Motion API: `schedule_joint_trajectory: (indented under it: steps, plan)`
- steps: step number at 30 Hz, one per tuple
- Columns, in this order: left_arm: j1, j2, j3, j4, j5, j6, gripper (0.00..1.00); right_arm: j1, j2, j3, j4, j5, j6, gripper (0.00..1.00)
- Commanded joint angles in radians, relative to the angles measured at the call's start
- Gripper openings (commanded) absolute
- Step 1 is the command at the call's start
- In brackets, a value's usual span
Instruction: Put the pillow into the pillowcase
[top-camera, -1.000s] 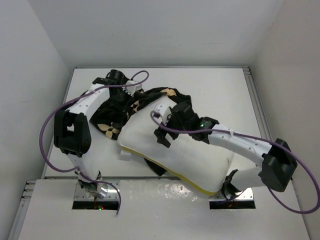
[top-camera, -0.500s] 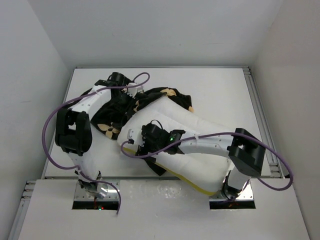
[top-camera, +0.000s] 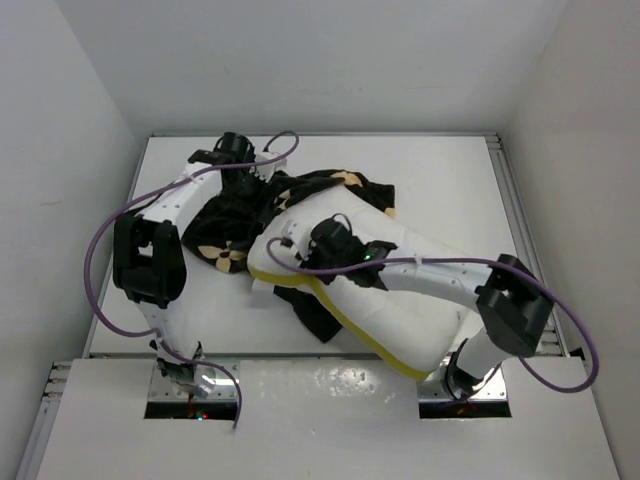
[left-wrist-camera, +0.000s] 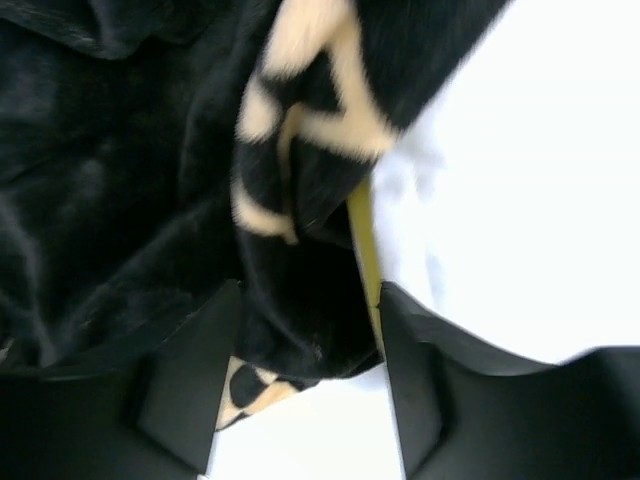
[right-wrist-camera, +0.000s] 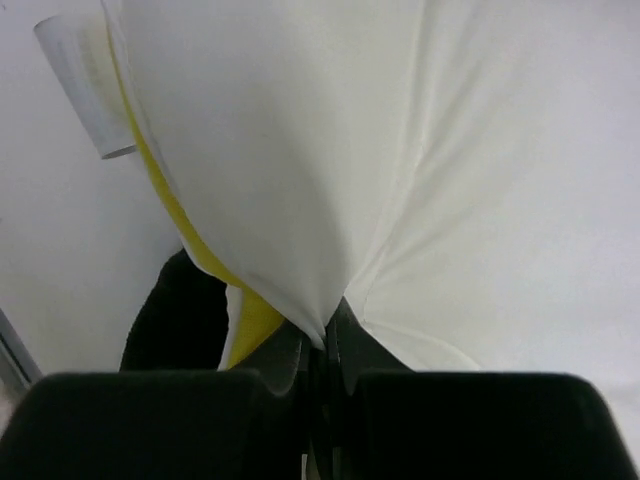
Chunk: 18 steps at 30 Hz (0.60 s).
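Note:
The white pillow (top-camera: 400, 300) with yellow piping lies across the table's middle, its far end tucked into the black, tan-patterned pillowcase (top-camera: 225, 215). My right gripper (top-camera: 298, 246) is shut on a pinch of the pillow's (right-wrist-camera: 330, 150) white cover beside its left corner, where the tag (right-wrist-camera: 85, 90) and yellow piping (right-wrist-camera: 170, 200) show. My left gripper (left-wrist-camera: 305, 370) is open at the case's far rim, and a fold of the pillowcase (left-wrist-camera: 120, 180) lies loosely between its fingers (left-wrist-camera: 190, 380), next to the pillow's yellow edge (left-wrist-camera: 365, 250).
The white table (top-camera: 440, 170) is walled at the back and on both sides. Part of the black case (top-camera: 315, 315) sticks out from under the pillow's near side. Purple cables loop off both arms.
My right gripper moved down and closed on the pillow's cover. My left gripper opened on the pillowcase.

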Motion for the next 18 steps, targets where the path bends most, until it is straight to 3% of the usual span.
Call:
schedule_joint_trajectory:
  steps: [1,5,8,12,18]
  plan:
    - [0.013,-0.077,0.058,0.015,0.019,-0.022,0.57,-0.100,-0.110,-0.050,0.118,-0.130,0.080,0.00]
    - [0.025,-0.101,0.084,0.026,0.034,-0.034,0.65,-0.222,-0.176,-0.113,0.223,-0.320,0.117,0.00]
    - [0.027,-0.101,0.096,0.032,0.049,-0.051,0.65,-0.273,-0.190,-0.115,0.231,-0.369,0.128,0.00]
    - [0.016,-0.089,0.082,0.020,0.092,-0.060,0.52,-0.350,-0.216,-0.147,0.310,-0.422,0.181,0.00]
    - [-0.085,-0.054,0.010,0.030,0.108,-0.013,0.46,-0.408,-0.194,-0.129,0.320,-0.492,0.191,0.00]
